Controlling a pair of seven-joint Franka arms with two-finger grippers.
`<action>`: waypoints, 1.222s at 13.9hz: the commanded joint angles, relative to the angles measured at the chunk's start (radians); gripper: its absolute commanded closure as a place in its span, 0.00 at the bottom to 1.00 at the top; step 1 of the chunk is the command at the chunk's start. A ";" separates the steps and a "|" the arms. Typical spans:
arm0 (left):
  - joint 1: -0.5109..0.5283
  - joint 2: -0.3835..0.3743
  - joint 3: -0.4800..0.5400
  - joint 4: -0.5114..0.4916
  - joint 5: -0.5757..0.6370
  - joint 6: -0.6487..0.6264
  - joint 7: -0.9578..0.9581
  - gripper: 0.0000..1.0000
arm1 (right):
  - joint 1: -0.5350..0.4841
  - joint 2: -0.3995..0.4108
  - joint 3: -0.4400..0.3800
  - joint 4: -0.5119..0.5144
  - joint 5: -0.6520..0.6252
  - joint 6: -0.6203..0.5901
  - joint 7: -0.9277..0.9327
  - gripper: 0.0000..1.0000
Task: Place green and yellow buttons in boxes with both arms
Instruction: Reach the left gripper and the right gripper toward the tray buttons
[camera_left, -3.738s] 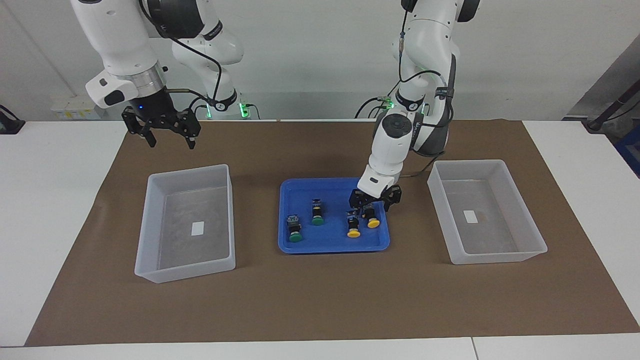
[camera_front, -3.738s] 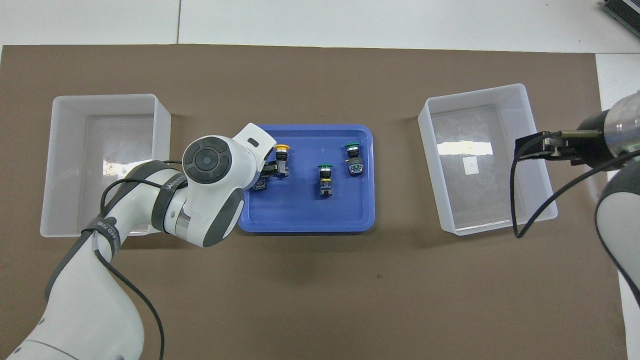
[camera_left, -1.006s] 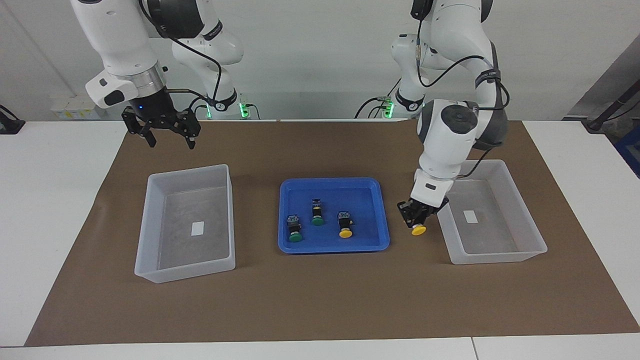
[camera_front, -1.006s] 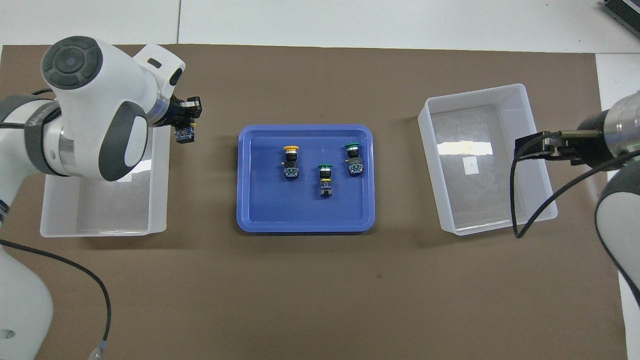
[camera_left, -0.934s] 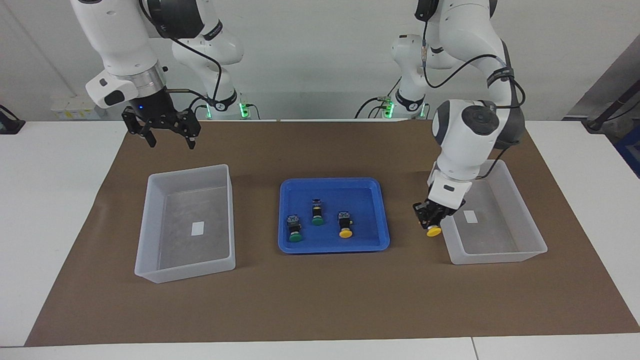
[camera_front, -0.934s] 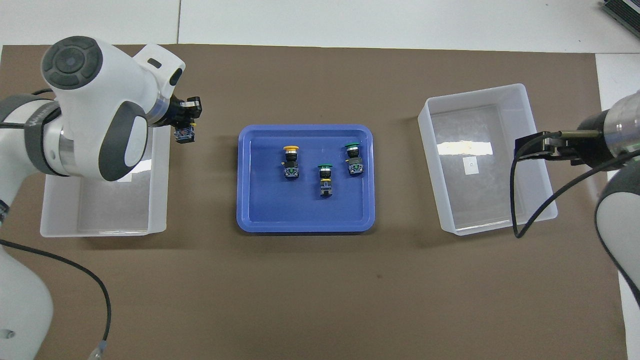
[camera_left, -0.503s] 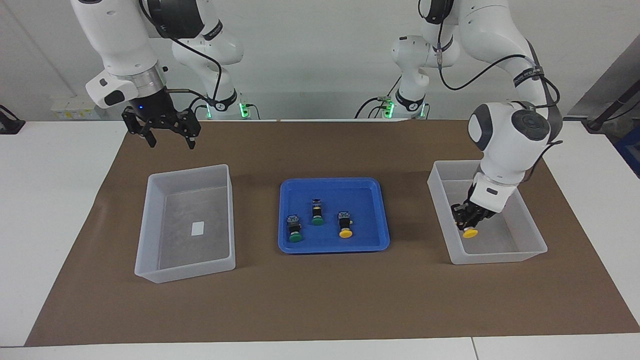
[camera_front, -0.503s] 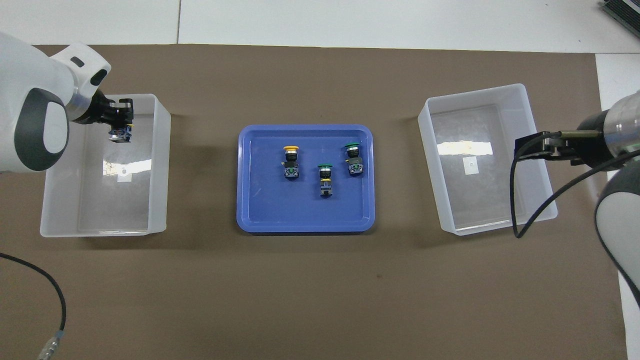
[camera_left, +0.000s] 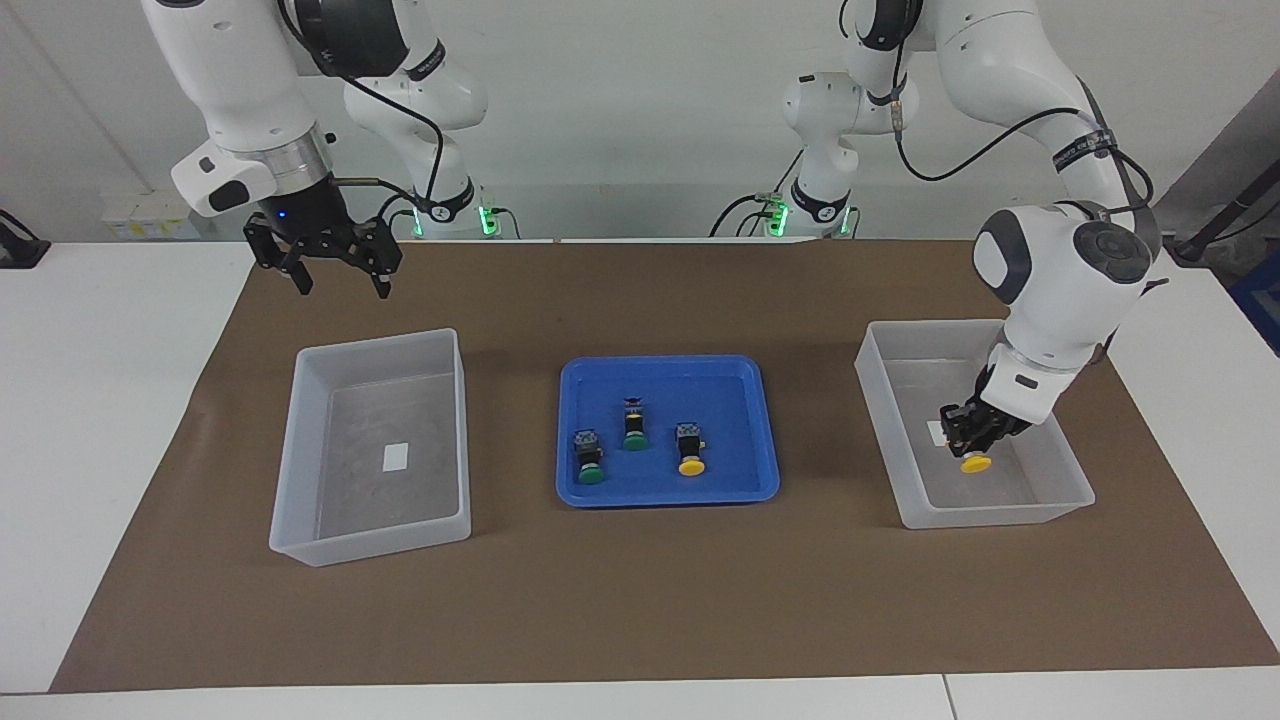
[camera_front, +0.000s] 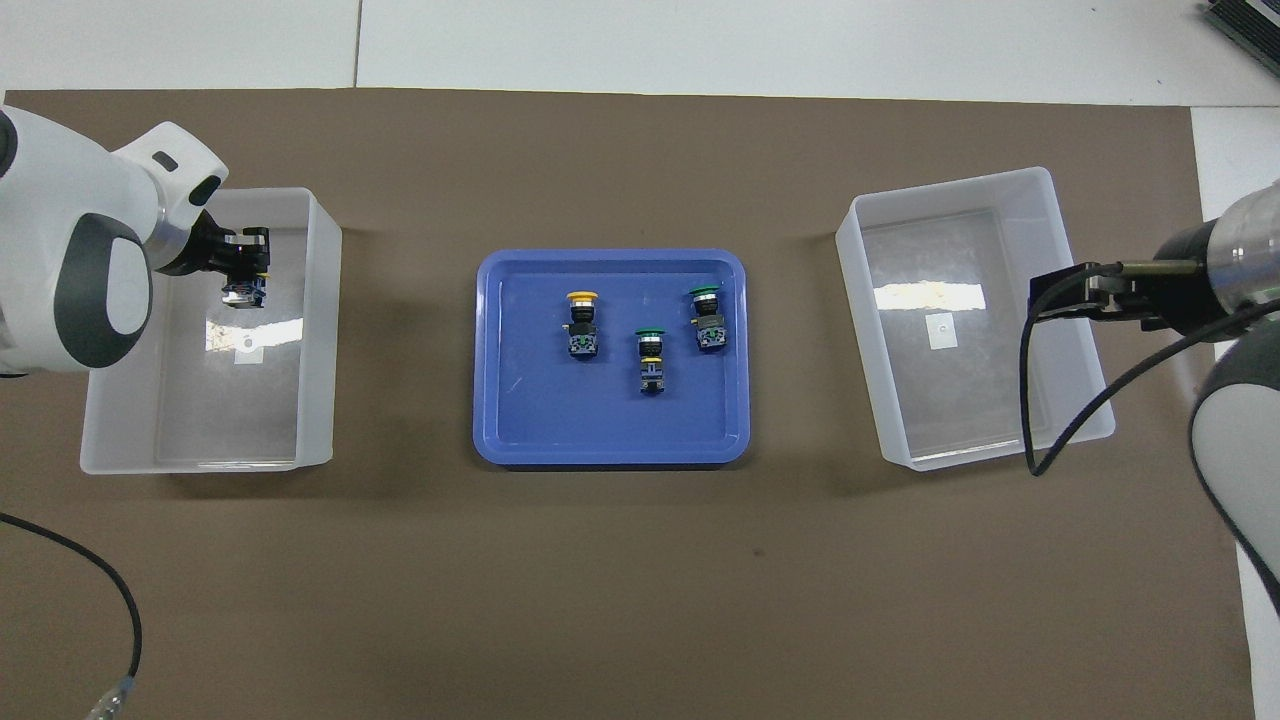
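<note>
Low over box (camera_left: 884, 352), left gripper (camera_left: 972, 432) clamped.

No lettering, number or brand can be read. Each box carries a small white label on its floor, one (camera_left: 936, 432) just beside the left gripper (camera_left: 975, 432), the other (camera_left: 397, 457) in the box under the right gripper (camera_left: 335, 262); both look blank.

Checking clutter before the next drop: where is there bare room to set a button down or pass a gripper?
Bare floor: the whole box at the right arm's end and the nearer half of the blue tray. Crowded: the tray's farther half with three buttons, and the other box, where the left gripper holds a yellow button.
</note>
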 joint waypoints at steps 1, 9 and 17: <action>-0.009 -0.066 0.002 -0.132 -0.012 0.085 0.014 1.00 | -0.015 -0.004 0.003 -0.006 0.032 -0.006 -0.032 0.00; -0.025 -0.058 0.002 -0.171 -0.006 0.136 0.014 0.43 | -0.015 -0.004 0.005 -0.006 0.032 -0.006 -0.032 0.00; -0.046 -0.015 0.002 0.111 -0.002 -0.144 0.009 0.34 | -0.015 -0.005 0.005 -0.006 0.032 -0.006 -0.032 0.00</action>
